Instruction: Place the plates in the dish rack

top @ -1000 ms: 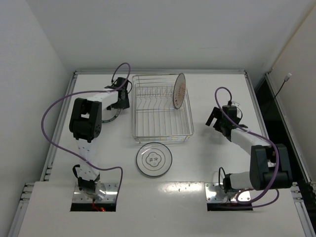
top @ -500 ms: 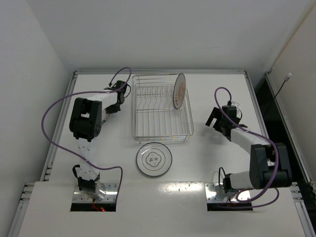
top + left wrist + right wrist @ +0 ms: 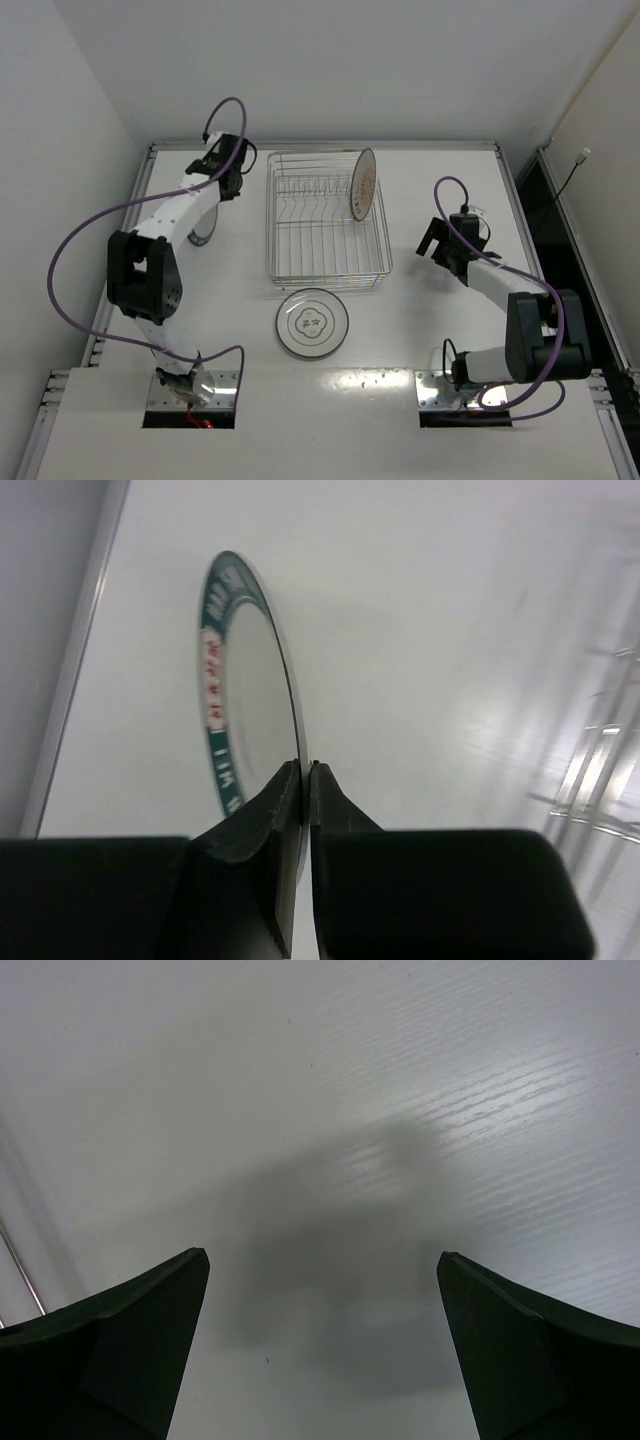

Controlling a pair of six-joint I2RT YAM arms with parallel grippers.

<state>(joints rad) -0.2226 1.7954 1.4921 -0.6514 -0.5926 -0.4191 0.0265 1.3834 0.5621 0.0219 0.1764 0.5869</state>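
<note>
My left gripper (image 3: 305, 770) is shut on the edge of the teal-rimmed plate (image 3: 222, 670), which stands edge-on in the left wrist view. From above, that gripper (image 3: 224, 178) is left of the dish rack (image 3: 328, 271), and the arm hides most of the teal plate (image 3: 201, 232). The orange-patterned plate (image 3: 362, 184) stands upright in the rack's back right part. The grey-ringed plate (image 3: 312, 322) lies flat on the table in front of the rack. My right gripper (image 3: 437, 238) (image 3: 323, 1260) is open over bare table, right of the rack, with nothing between its fingers.
The rack's wires (image 3: 600, 770) show at the right edge of the left wrist view. A raised table rim (image 3: 130, 230) runs along the left side, close to the left arm. White walls enclose the table at the back and left.
My left gripper has closed on the teal-rimmed plate's edge. The left arm has stretched toward the back left and tipped the plate up. The right arm has not moved.
</note>
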